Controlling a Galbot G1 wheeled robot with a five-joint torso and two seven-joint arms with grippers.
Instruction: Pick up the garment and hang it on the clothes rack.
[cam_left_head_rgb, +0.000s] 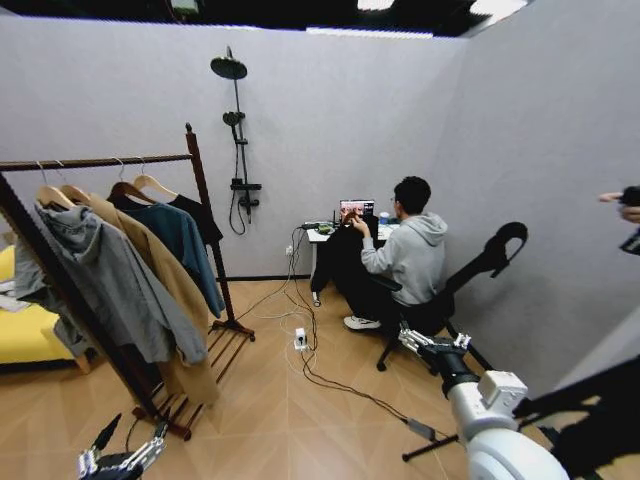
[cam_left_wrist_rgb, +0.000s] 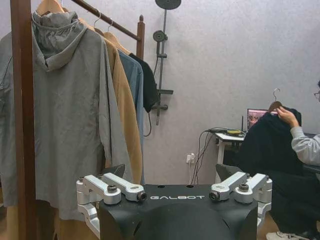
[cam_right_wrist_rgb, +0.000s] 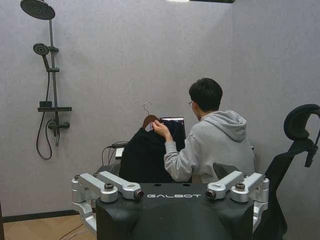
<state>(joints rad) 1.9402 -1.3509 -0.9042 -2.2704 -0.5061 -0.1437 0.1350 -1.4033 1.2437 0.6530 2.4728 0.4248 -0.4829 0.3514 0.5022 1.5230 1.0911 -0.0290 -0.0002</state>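
Across the room, by the small desk (cam_left_head_rgb: 335, 232), a seated person in a grey hoodie has a hand (cam_right_wrist_rgb: 160, 128) on the garment (cam_right_wrist_rgb: 145, 157), holding it up by its wooden hanger (cam_right_wrist_rgb: 149, 120), so your black top hangs in front of the desk with its metal hook pointing up. You can see it in the left wrist view too, dark fabric draped below that same hand (cam_left_wrist_rgb: 286, 115).

Your clothes rack (cam_left_head_rgb: 200, 180) stands to your left, well apart from the garment. Its rail already carries a grey hooded jacket (cam_left_head_rgb: 105, 275), a tan coat (cam_left_head_rgb: 170, 285), a teal-blue shirt (cam_left_head_rgb: 190, 240) and a black top (cam_left_head_rgb: 200, 215) at the far end, each on a wooden hanger.

Your left gripper (cam_left_head_rgb: 122, 462) sits low at the bottom edge of the head view, near the rack's slatted base, fingers spread wide with nothing between them. The left wrist view confirms it, jaws parted and facing the hanging clothes.

Your right gripper (cam_left_head_rgb: 432, 345) reaches forward on the right, near the person's chair (cam_left_head_rgb: 440, 305), and its fingers (cam_right_wrist_rgb: 116, 188) are likewise spread apart and empty, aimed toward the person and the garment.

A black shower fitting (cam_left_head_rgb: 236, 140) is mounted on the back wall between rack and desk.
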